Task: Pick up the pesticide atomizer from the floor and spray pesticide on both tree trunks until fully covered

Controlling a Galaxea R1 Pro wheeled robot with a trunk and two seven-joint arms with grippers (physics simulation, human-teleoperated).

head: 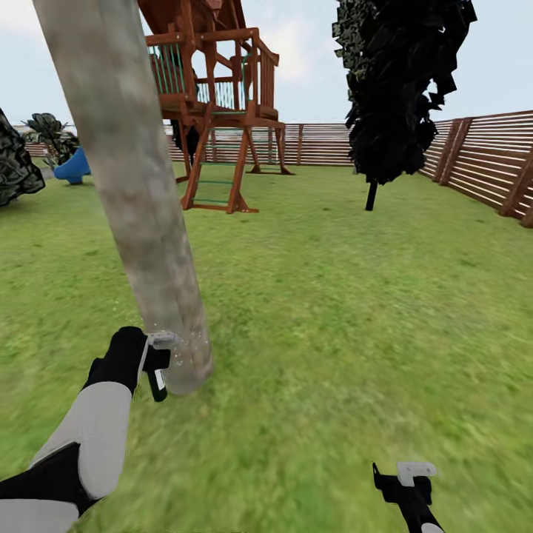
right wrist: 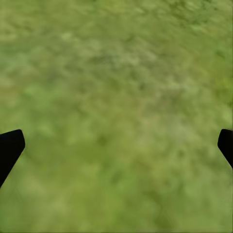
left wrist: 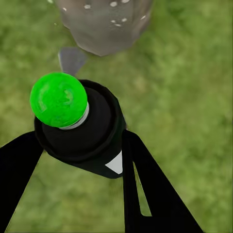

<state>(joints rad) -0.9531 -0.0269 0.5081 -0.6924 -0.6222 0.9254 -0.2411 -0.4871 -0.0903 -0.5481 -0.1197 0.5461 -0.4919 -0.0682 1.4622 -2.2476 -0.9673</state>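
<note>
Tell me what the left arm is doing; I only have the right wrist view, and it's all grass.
Observer: The left gripper holds the atomizer, close to a trunk at its base.
Operator: Any spray landing?
Observer: White specks dot the trunk near the ground.
Operator: Another tree in sight?
Observer: A dark tree stands far ahead on the right, by the fence.

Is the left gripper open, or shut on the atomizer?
Shut on it. In the left wrist view the left gripper has its dark fingers on both sides of the pesticide atomizer, aimed at the tree trunk base.
</note>
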